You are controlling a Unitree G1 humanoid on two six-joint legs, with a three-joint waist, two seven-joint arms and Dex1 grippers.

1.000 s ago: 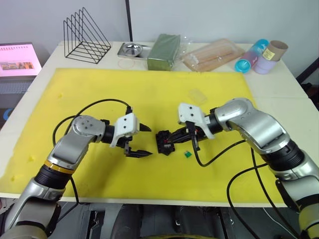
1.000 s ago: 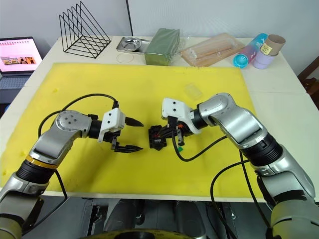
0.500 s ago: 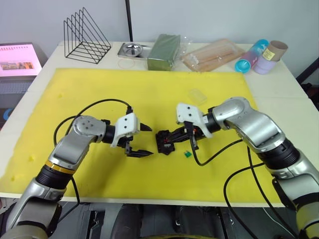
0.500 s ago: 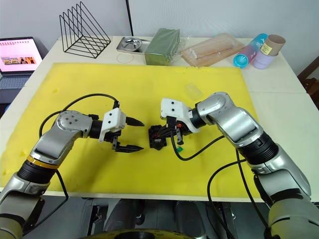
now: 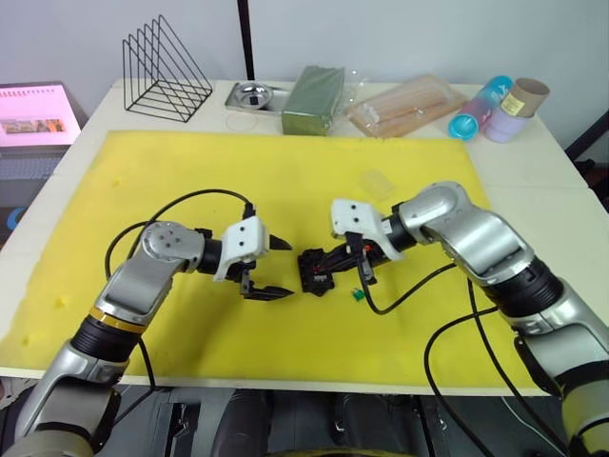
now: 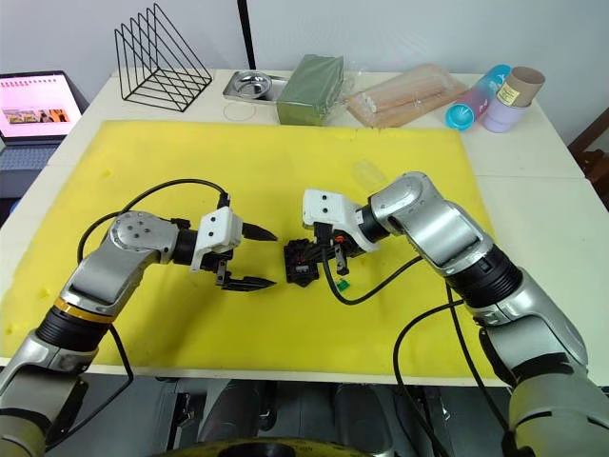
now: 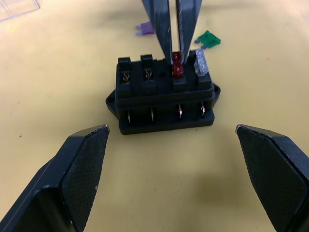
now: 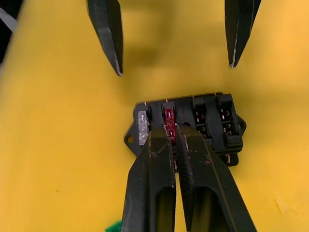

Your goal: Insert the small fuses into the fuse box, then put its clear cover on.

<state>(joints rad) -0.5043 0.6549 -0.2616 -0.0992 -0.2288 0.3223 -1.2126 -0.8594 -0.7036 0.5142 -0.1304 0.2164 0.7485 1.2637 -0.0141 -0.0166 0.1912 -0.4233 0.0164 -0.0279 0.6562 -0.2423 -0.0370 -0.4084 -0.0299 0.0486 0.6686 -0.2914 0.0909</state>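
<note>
Fuse, red (image 7: 177,70), tiny, light, rigid: right pincer (image 8: 172,137) pinches its top over box (image 7: 164,94) slot. Left pincer (image 5: 273,268) wide, at box's 9 o'clock.

— Where are we, would you say?

— We seem to be in a robotics lab or test room. We see a white worktop (image 5: 533,162) against a plain pale wall, covered by a big yellow foam mat (image 5: 190,171) laid out as a work area.

— And the odds and ends at the back?

— They look like mixed practice props to us: a black wire file rack (image 5: 164,69), a small steel tray (image 5: 255,95), a green packet (image 5: 312,98), a clear bag of sticks (image 5: 407,107) and some tubes (image 5: 495,100).

— Anything else?

— We spot a laptop (image 6: 36,105) with a lit screen beside the worktop, and loose black cables (image 5: 447,333) trailing across the mat.
</note>
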